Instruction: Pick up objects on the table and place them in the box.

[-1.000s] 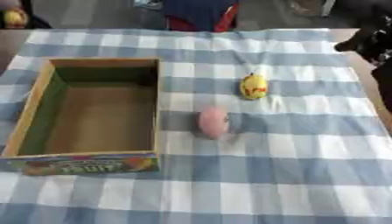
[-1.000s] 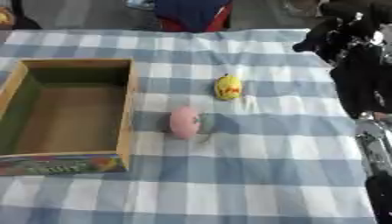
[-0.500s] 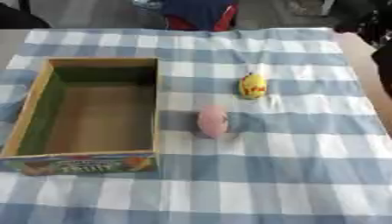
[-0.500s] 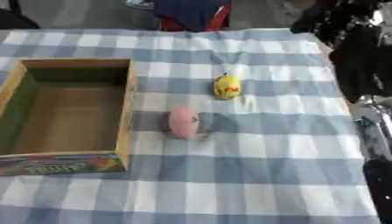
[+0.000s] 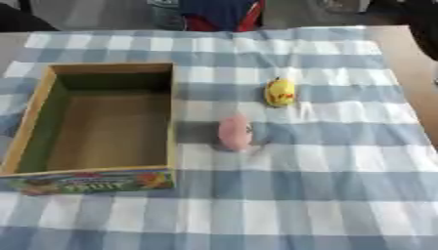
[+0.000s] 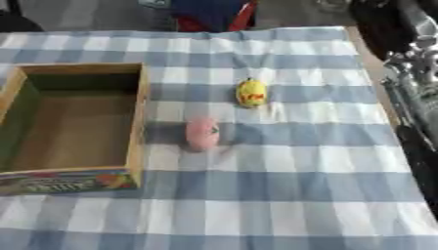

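Cardboard walls of the box [image 5: 174,117] stand at the left of the checked cloth [image 5: 325,195], its floor bare (neither object is in it yet). Just right of its right-side wall we see the pink object [image 5: 234,132] lying on the cloth, apart from the wall; further right and farther back lies the yellow object [image 5: 280,92], near the pink one but not touching it. At the right edge of the right eye view our right arm [image 6: 415,93] runs down the frame, silver and black; its hand is only partly in view, so we cannot tell how its fingers stand, and our left hand shows nowhere. We judge both objects rounded and likely to roll: a reach from the right could nudge the pink one against the box wall, or send the yellow one off toward the cloth's far edge. Compared with a second ago, the dark hand at the upper right has gone partly out of view; the two objects have not moved.
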